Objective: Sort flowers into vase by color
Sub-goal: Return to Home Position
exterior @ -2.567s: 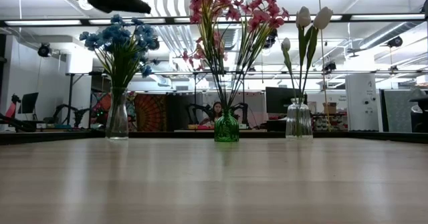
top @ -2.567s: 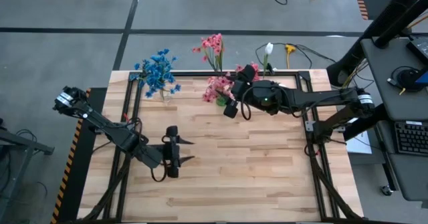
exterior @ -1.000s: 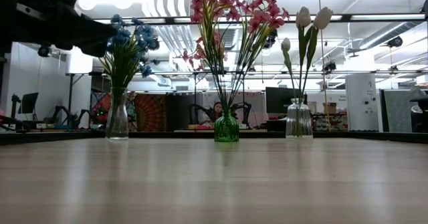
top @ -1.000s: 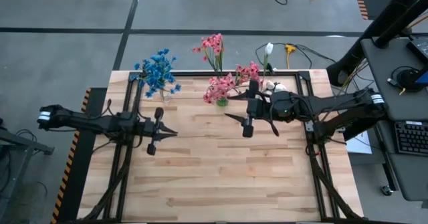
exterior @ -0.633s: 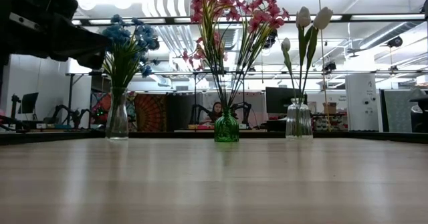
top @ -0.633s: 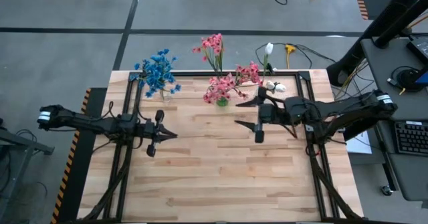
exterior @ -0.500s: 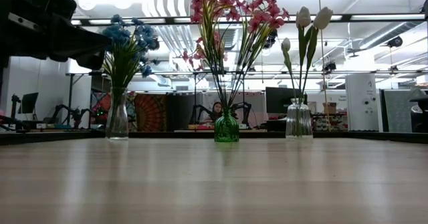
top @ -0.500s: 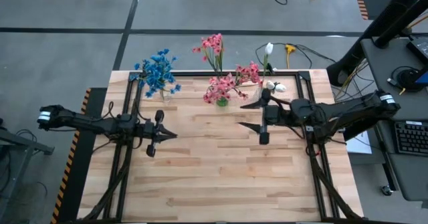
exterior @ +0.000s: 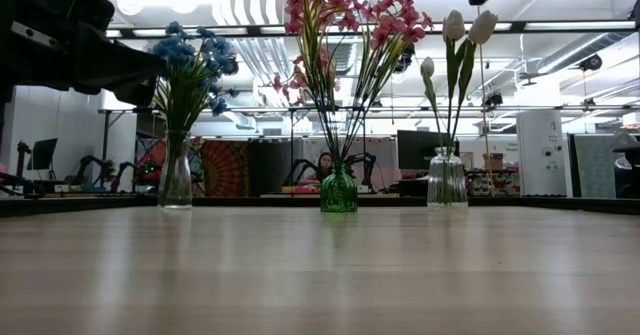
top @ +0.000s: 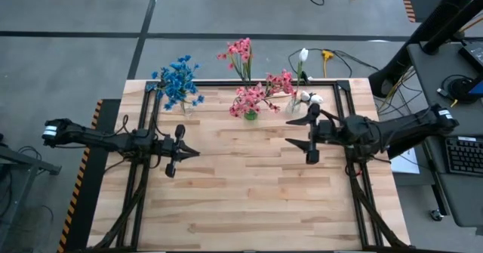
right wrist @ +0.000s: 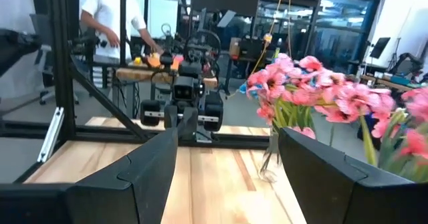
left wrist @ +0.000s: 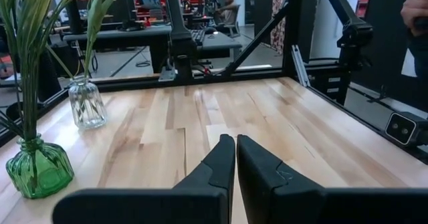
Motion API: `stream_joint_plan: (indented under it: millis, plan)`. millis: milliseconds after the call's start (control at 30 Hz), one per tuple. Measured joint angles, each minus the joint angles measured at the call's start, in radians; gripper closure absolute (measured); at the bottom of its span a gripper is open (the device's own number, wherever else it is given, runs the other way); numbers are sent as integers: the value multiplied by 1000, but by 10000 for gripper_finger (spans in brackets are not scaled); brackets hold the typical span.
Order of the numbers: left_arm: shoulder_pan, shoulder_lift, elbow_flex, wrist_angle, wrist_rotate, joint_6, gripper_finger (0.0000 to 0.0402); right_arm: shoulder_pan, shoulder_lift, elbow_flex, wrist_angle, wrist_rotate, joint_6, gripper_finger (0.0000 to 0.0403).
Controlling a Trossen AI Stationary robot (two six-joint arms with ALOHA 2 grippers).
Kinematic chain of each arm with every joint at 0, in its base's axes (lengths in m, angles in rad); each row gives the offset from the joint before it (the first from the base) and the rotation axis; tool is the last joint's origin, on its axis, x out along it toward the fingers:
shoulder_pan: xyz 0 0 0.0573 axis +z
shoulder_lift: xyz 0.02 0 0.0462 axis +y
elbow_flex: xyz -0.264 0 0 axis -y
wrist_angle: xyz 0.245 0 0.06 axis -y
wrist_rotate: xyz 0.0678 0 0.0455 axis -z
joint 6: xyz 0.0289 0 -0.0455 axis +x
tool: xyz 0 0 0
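Along the far edge the blue flowers (top: 179,83), pink flowers (top: 253,94) and white flowers (top: 304,54) stand in vases (exterior: 339,190), so the splayed right gripper (top: 290,131) should retreat clear of stems; left gripper (top: 195,152) hangs clenched, empty.

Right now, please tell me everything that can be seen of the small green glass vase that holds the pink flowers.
The small green glass vase is see-through, with a round belly and a narrow neck. It stands upright on the wooden table, near the far edge, between the clear vase with blue flowers and the clear vase with white buds, apart from both. Thin green stems fill its neck and fan out to pink flowers above. Nothing else touches it.
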Motion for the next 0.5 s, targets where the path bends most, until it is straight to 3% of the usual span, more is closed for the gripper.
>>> stream_joint_plan:
  millis: [267, 500]
  plan:
    - [7, 17, 0, -3, -8, 8, 402, 0, -157, -173, 100, 81, -7, 149]
    - [8, 34, -1, -2, -9, 11, 402, -1, -271, -351, 275, 89, -16, 149]
